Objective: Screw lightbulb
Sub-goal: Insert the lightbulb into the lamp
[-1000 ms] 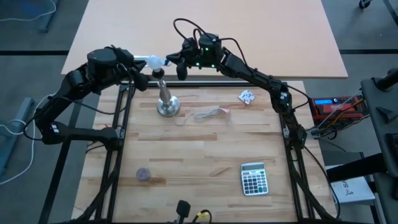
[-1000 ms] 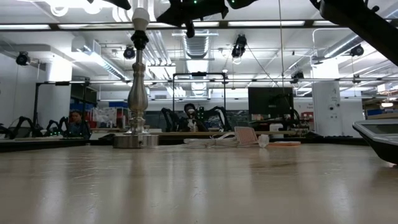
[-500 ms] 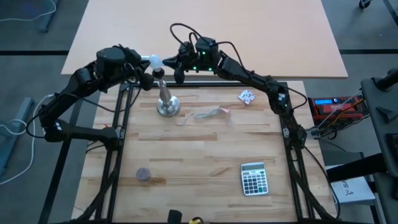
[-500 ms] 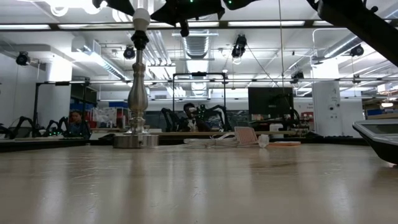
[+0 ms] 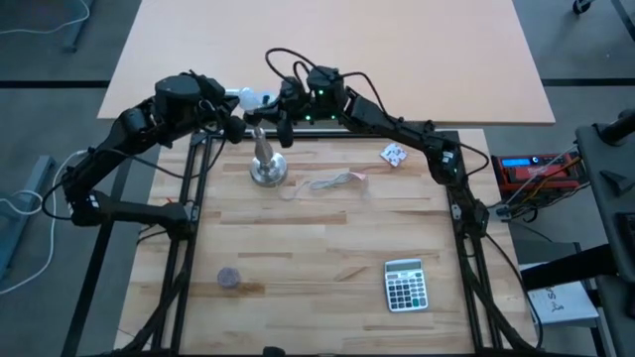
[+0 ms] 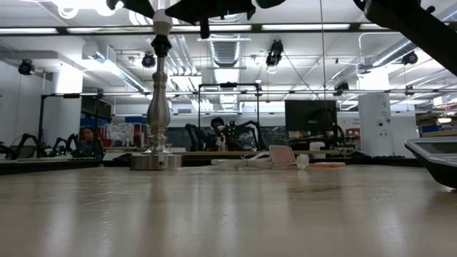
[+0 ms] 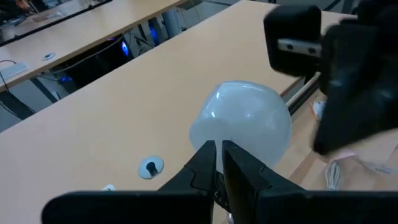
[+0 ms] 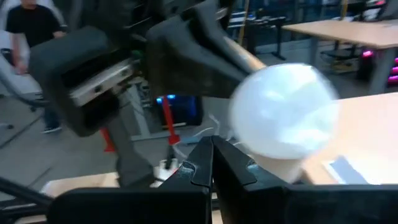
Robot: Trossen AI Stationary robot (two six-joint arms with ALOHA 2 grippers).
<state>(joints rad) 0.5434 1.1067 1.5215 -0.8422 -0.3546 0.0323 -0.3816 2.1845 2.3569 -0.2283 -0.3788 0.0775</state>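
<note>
High view: I see both arms crowded at the far edge of the wooden table (image 5: 327,248), over the silver lamp stand (image 5: 266,164). Lightbulb (image 5: 252,98) sits atop the stand, just past the table's far rim. Left gripper (image 5: 234,106) comes in from the left w/ fingers nearly closed beside the bulb; grasp can't be confirmed from here. Right gripper (image 5: 278,111) on the bulb's other side, clenched, holding nothing. Paper scrap (image 5: 394,155) near the right rail, calculator (image 5: 405,285) near the front right, small dark disc (image 5: 229,279) front left; mid-table bare, lots of room.

Low view: stand (image 6: 158,114) upright at the far left, bulb (image 6: 162,18) on top at the frame's upper edge. Arms dark overhead.

Left wrist view: bulb (image 7: 244,119) just ahead of the finger tips (image 7: 203,163), which stand a sliver apart. Right arm close beside it.

Right wrist view: fingers (image 8: 198,163) pressed together, bulb (image 8: 283,121) right beyond them. A person stands in the room behind.
</note>
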